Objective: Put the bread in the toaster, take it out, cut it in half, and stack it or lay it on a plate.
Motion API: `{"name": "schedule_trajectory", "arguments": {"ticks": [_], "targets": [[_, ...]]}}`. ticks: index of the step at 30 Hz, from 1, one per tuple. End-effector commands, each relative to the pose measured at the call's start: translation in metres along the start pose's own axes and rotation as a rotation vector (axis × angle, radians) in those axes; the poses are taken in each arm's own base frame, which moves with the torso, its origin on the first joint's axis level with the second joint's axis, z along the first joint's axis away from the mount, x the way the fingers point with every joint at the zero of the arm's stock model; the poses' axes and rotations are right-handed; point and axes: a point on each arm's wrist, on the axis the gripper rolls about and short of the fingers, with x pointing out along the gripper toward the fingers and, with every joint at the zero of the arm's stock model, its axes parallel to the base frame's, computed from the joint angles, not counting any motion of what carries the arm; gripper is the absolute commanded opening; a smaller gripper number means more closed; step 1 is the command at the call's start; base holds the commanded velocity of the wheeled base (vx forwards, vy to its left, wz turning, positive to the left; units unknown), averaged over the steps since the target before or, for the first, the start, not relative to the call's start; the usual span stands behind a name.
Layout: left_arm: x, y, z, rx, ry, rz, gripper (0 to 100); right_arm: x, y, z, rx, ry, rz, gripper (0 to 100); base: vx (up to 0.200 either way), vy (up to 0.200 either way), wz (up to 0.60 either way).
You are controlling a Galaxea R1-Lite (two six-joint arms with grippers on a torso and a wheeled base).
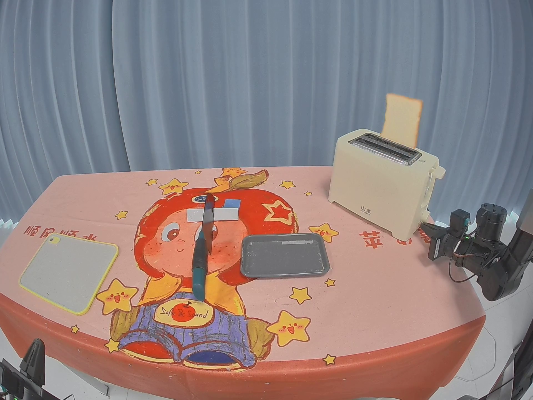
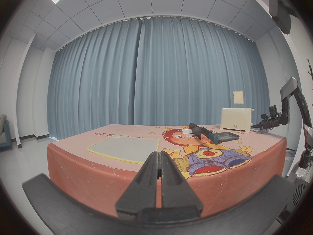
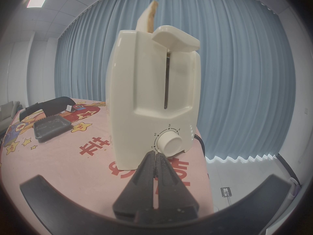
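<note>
A slice of bread (image 1: 402, 119) is in the air just above the far slot of the cream toaster (image 1: 380, 184) at the table's right back; nothing grips it. Seen end-on, the toaster (image 3: 143, 92) has its lever (image 3: 176, 39) at the top of its slit and the bread (image 3: 147, 17) poking above. My right gripper (image 3: 156, 154) is shut and empty, its tips just in front of the dial (image 3: 169, 143); it sits right of the toaster's lever end (image 1: 432, 233). My left gripper (image 2: 159, 154) is shut and empty, low off the table's front left corner (image 1: 32, 362).
A knife (image 1: 201, 251) with a teal handle lies mid-table, blade pointing away. A grey rectangular plate (image 1: 285, 255) sits right of it. A grey cutting board (image 1: 69, 272) with a yellow rim lies at the left. A power cord runs behind the toaster.
</note>
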Motion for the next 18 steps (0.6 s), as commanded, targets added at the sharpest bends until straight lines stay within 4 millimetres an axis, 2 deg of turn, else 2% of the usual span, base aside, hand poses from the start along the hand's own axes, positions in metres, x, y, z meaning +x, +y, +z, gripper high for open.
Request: {"name": "schedule_trajectory", "arguments": {"ticks": [1, 18], "targets": [[0.0001, 0.0001, -0.0052, 0.000, 0.001, 0.001, 0, -0.0001, 0.0032, -0.0011, -0.003, 0.005, 0.012, 0, 0.000, 0.000, 0.00], [0.0001, 0.0001, -0.0052, 0.000, 0.001, 0.001, 0, -0.0036, 0.0057, 0.0022, -0.013, -0.016, 0.015, 0, 0.000, 0.000, 0.00]]}}
